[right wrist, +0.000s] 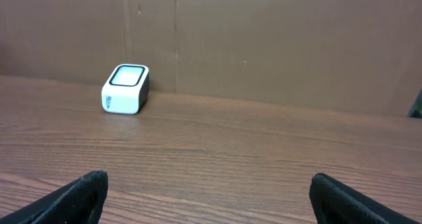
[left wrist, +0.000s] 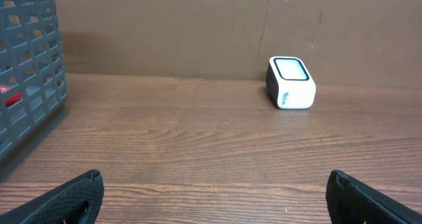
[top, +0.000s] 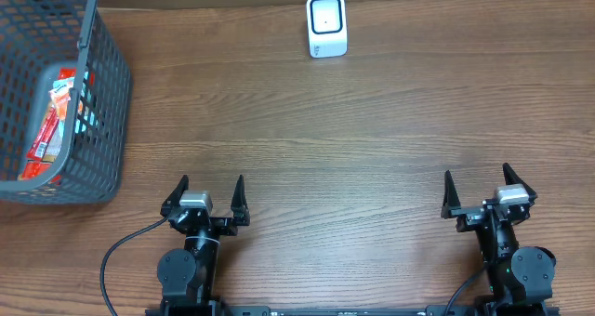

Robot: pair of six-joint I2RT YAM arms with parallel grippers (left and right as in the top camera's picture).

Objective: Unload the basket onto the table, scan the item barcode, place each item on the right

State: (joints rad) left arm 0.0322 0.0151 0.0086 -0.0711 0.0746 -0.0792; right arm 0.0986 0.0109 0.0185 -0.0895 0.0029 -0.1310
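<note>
Wooden table (top: 372,121) bears a white scanner (top: 326,25), blue label (left wrist: 285,97) illegible.

basket: grey mesh basket (top: 104,93) – upright, ahead and well left of the left gripper (top: 211,184) | surface: wood-grain table (top: 372,139) beneath it | backdrop: brown board (left wrist: 165,26) – far ahead, past the table's edge

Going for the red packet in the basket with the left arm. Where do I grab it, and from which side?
Come straight down through the open top of the basket; its tall mesh walls block any side approach. The red packet looks long and thin, lying along the inside, so pinch across its narrow width rather than its length. The left gripper is open and nearest, so it seems the better choice.
</note>
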